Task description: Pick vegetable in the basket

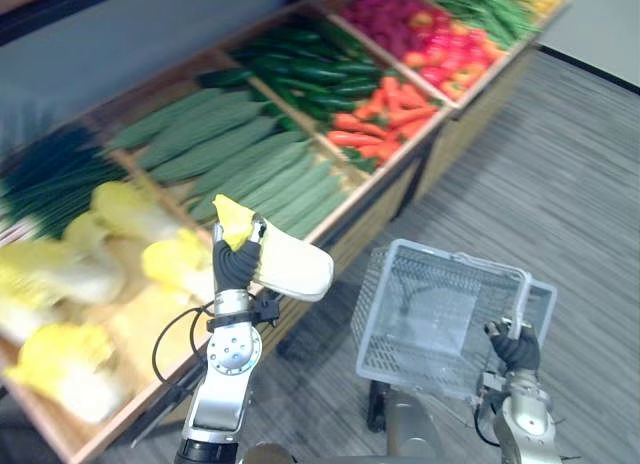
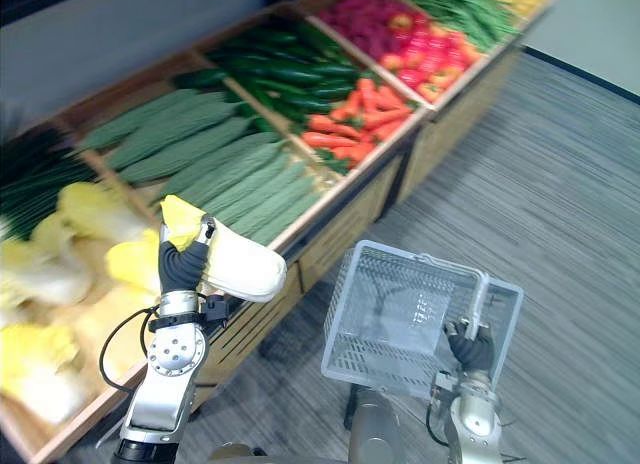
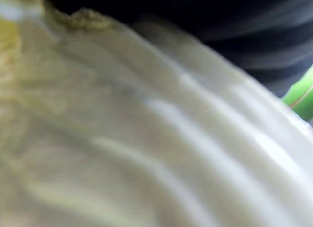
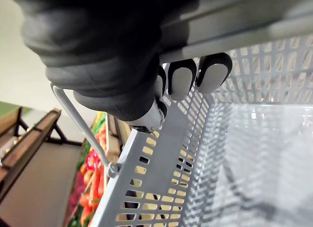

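My left hand [image 1: 236, 266] clamps the cabbage [image 1: 292, 267], bulk overhanging the fingers [image 1: 257, 227]; might slip short of the basket [image 1: 440, 252] my right hand [image 1: 513, 350] grips.

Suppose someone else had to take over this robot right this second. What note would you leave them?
Left hand: shut on a napa cabbage, held up by the front edge of the wooden stand.
Right hand: shut on the handle of the grey basket, held beside the stand.
Done: cabbage is picked up.
Left: the basket looks empty. Carry the cabbage over it and set it inside.
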